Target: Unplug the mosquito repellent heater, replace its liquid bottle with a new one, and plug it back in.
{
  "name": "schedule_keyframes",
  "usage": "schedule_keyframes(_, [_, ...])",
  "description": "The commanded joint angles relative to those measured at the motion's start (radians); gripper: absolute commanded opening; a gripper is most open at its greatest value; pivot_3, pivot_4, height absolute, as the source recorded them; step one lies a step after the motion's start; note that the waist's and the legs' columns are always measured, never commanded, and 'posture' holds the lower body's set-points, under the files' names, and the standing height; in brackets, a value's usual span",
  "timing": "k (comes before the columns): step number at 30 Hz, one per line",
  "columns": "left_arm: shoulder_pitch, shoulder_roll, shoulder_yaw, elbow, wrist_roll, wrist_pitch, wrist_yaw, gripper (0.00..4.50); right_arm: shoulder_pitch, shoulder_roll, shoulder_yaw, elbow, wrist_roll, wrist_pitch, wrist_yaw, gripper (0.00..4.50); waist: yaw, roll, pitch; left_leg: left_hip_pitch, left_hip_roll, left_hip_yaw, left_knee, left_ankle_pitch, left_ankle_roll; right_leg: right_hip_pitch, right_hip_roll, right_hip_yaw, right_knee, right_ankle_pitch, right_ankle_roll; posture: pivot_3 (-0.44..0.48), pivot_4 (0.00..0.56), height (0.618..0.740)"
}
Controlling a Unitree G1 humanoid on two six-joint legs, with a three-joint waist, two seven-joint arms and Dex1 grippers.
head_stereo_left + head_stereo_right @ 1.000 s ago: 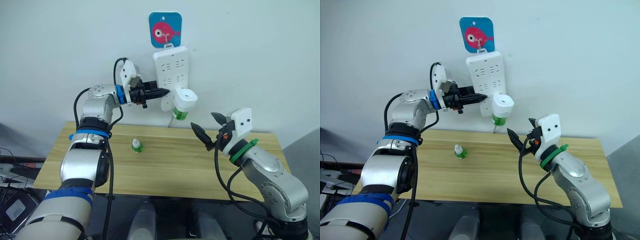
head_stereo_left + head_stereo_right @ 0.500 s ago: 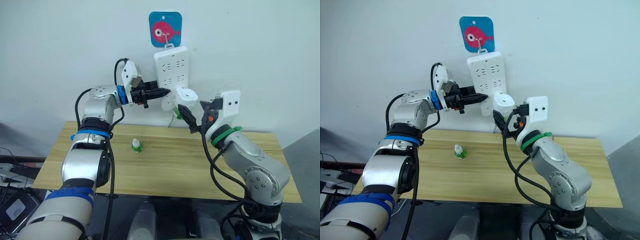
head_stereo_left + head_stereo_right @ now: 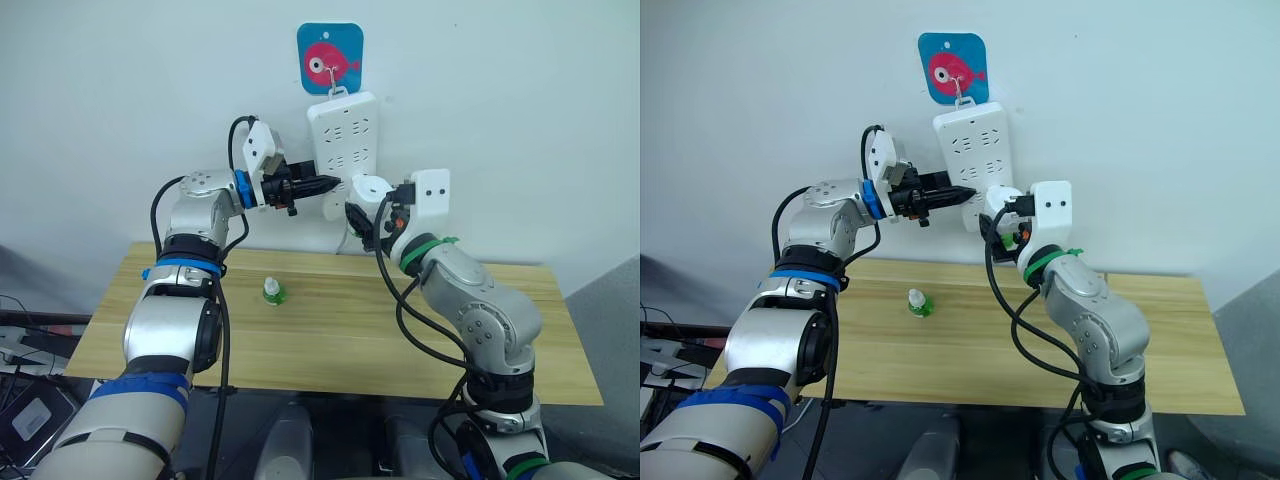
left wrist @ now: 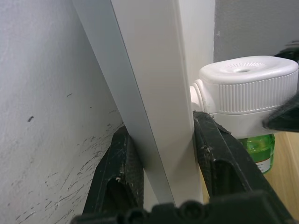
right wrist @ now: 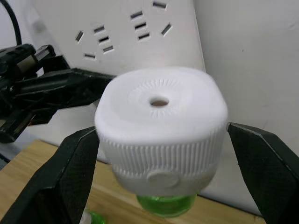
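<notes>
The white mosquito repellent heater (image 3: 372, 188) is plugged into the lower part of the white wall power strip (image 3: 345, 130). Its green liquid bottle (image 5: 166, 205) hangs underneath. My right gripper (image 5: 162, 130) is open, with one finger (image 5: 70, 168) on each side of the heater's ribbed body, close to its sides. My left gripper (image 4: 161, 123) is shut on the power strip's lower left edge, just beside the heater (image 4: 247, 88). A second small green bottle (image 3: 271, 291) with a white cap stands upright on the wooden table (image 3: 330, 345).
The power strip hangs from a blue hook plate with a pink fish (image 3: 330, 58) on the white wall. A cable runs down from the strip behind the table. The tabletop holds only the spare bottle, left of centre.
My right arm has moved from above the table's right side to the wall, and its open fingers now flank the heater. The left gripper has stayed on the power strip.
</notes>
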Motion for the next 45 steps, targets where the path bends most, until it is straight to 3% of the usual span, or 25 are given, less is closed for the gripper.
schedule_keyframes(1, [-0.021,-0.016,-0.005,-0.018,0.006,-0.020,0.002,1.31,-0.028,-0.008,0.023,-0.007,-0.031,-0.051,0.019,4.50,0.000,0.000,0.000,0.000,0.000,0.000,0.000,0.000,0.000,0.000,0.000,0.000,0.000,0.000,0.000,0.296,0.209,0.740])
schedule_keyframes(4, [-0.018,-0.018,-0.005,-0.020,0.006,-0.024,0.004,1.31,-0.028,-0.012,0.034,-0.001,-0.044,-0.064,0.035,4.32,0.000,0.000,0.000,0.000,0.000,0.000,0.000,0.000,0.000,0.000,0.000,0.000,0.000,0.000,0.000,0.298,0.209,0.740])
schedule_keyframes(9, [-0.015,-0.017,-0.006,-0.016,0.009,-0.034,0.007,1.31,-0.023,-0.018,0.049,0.004,-0.057,-0.077,0.061,2.98,0.000,0.000,0.000,0.000,0.000,0.000,0.000,0.000,0.000,0.000,0.000,0.000,0.001,0.000,0.000,0.298,0.209,0.740])
schedule_keyframes(16, [-0.014,-0.019,-0.007,-0.013,0.012,-0.040,0.018,1.31,-0.011,-0.026,0.055,0.000,-0.077,-0.086,0.081,2.96,0.001,0.000,0.000,0.000,0.000,-0.002,0.000,0.000,0.000,-0.001,0.000,-0.001,0.006,-0.001,-0.001,0.300,0.209,0.740])
schedule_keyframes(24, [-0.019,-0.014,-0.001,0.020,0.029,-0.065,0.060,1.31,0.082,-0.177,0.086,-0.168,-0.087,-0.047,0.158,2.96,0.004,0.000,0.000,-0.002,-0.002,-0.008,0.000,0.000,0.000,-0.001,-0.001,-0.004,0.007,-0.004,-0.001,0.300,0.214,0.740])
schedule_keyframes(36, [-0.016,0.003,0.001,0.036,0.034,-0.097,0.067,1.31,0.076,-0.165,0.036,-0.237,-0.067,0.006,0.161,2.96,-0.003,0.000,0.002,0.000,-0.002,-0.016,0.001,0.002,0.002,0.001,0.000,-0.013,0.013,-0.010,-0.001,0.298,0.207,0.740])
schedule_keyframes(45, [0.098,0.102,0.023,-0.066,0.012,-0.044,0.049,4.14,0.166,-0.215,-0.015,-0.254,-0.061,-0.034,0.205,2.96,-0.025,0.002,0.003,0.000,-0.001,-0.019,0.000,0.002,0.002,0.001,0.000,-0.015,0.013,-0.009,-0.005,0.303,0.200,0.740])
